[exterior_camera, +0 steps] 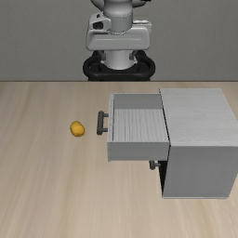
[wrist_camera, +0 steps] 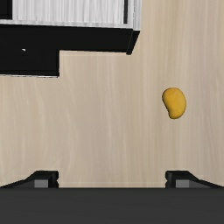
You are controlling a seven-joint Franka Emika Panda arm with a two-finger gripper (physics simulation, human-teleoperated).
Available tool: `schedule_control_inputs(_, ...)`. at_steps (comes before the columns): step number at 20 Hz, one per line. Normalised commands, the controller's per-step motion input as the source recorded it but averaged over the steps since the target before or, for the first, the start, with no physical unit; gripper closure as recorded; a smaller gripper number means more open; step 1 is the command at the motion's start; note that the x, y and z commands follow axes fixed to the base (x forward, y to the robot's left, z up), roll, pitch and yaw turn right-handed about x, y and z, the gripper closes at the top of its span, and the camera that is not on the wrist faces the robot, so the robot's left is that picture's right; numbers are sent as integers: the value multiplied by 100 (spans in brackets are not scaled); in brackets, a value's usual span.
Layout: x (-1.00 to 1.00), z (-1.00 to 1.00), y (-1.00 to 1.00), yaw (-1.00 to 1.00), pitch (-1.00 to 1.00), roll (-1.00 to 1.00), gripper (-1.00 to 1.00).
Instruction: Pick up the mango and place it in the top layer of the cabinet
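Observation:
The mango [exterior_camera: 78, 128] is a small yellow-orange fruit lying on the wooden table, toward the exterior view's left of the cabinet's open top drawer [exterior_camera: 138, 130]. In the wrist view the mango [wrist_camera: 174, 102] lies on the table well ahead of one fingertip [wrist_camera: 182, 178], touching nothing. My gripper [wrist_camera: 112, 179] is open and empty, its fingers wide apart and high above the table. The ribbed inside of the drawer [wrist_camera: 70, 9] and its dark side wall lie beyond the mango.
The grey cabinet [exterior_camera: 197, 139] stands at the exterior view's right, and its pulled-out drawer has a handle [exterior_camera: 102, 123] facing the mango. My arm [exterior_camera: 118, 33] rises at the table's far edge. Bare wooden tabletop [exterior_camera: 46, 177] surrounds the mango.

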Motion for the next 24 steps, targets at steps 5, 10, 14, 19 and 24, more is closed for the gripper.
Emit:
schedule_control_inputs(5,0,0,-100,0,0,0,-100)
schedule_control_inputs(10,0,0,-100,0,0,0,-100)
schedule_control_inputs(14,75,0,-25,0,0,0,-100)
schedule_control_inputs(19,60,-40,0,0,0,0,-100)
schedule_control_inputs(24,0,-100,0,0,0,0,-100)
